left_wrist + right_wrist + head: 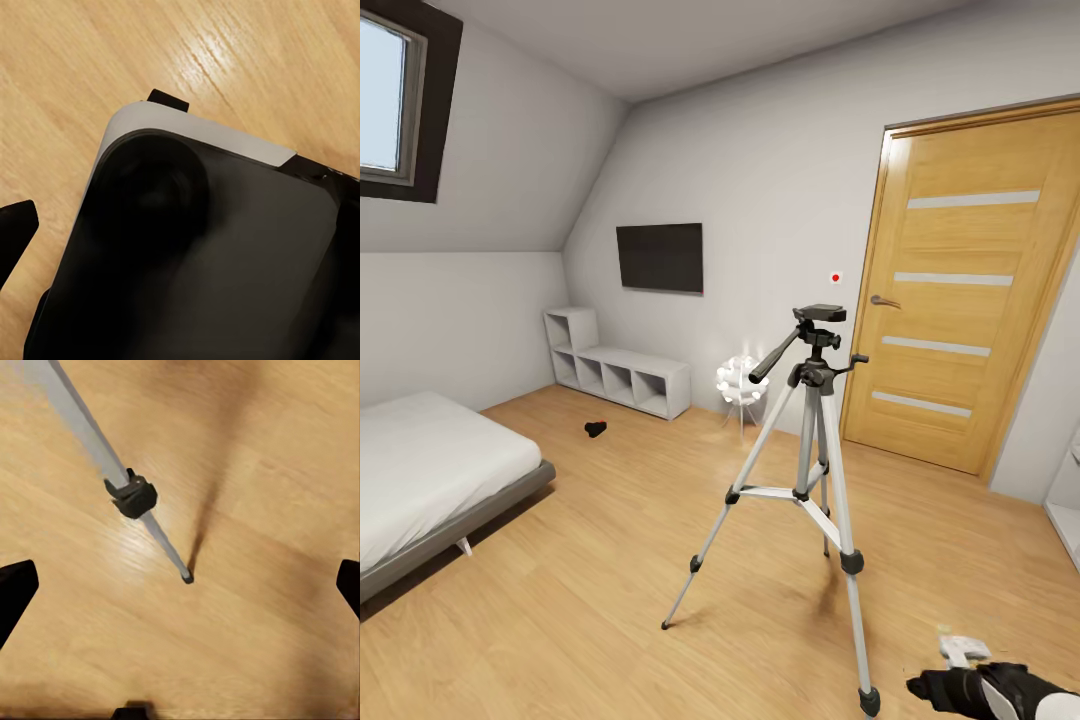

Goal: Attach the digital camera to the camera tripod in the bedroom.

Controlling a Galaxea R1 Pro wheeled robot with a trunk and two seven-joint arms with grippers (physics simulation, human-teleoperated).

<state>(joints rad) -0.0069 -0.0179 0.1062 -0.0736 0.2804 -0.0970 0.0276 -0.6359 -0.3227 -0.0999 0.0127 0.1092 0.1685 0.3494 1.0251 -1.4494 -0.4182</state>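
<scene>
Right hand (180, 577) above tripod leg (90, 435)

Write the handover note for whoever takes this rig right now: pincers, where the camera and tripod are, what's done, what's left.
Right pincer: open, empty, fingertips wide apart above the wood floor near a tripod leg.
Left pincer: one fingertip shows at the edge of the left wrist view, beside the robot's own body; I cannot tell its state.
Camera tripod: standing upright mid-room before the door, head plate bare.
Digital camera: on the floor, near the white cube shelf, apart from the tripod.
Done: nothing yet.
Left: reach the camera, pick it up, mount it on the tripod head.
</scene>
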